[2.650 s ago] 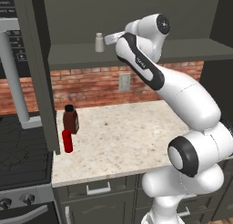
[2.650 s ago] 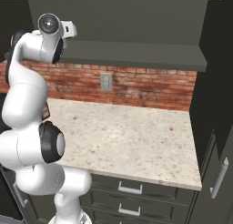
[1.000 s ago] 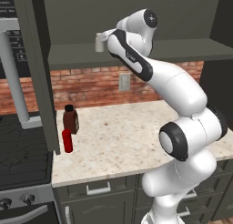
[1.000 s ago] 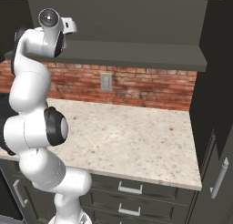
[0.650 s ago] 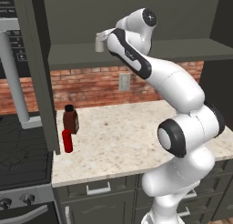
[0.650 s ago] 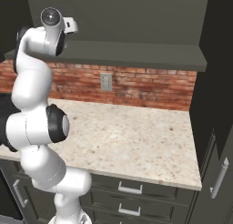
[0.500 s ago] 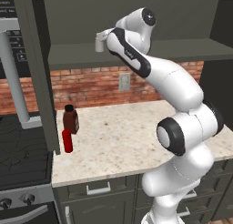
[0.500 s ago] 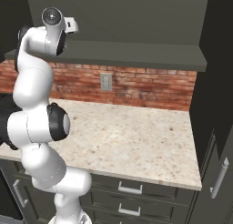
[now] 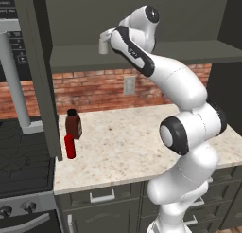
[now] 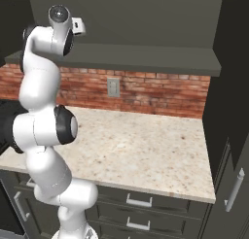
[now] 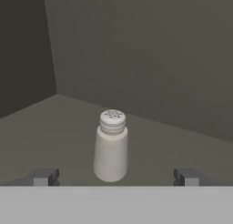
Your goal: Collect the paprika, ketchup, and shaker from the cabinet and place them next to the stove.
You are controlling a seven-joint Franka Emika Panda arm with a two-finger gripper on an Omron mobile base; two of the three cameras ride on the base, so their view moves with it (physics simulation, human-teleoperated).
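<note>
Pale shaker [image 11: 110, 148] stands upright on the cabinet [image 9: 142, 54] shelf, ahead of the gripper's [image 11: 113, 176] spread jaws — untouched; the fingertips [image 11: 44, 176] are still short of it. Paprika [image 9: 73, 124] and ketchup [image 9: 70, 146] stand on the counter [image 9: 137, 147] beside the stove [image 9: 23, 161].

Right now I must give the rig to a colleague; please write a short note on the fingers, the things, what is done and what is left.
Gripper: fingers open, still short of the shaker, not closed on it.
Shaker: upright on the cabinet shelf, ahead of the fingers.
Paprika and ketchup: standing on the counter at its left end, next to the stove.
Done: paprika and ketchup are placed.
Left: reach and close on the shaker, lift it off the shelf, set it down beside the other two.
</note>
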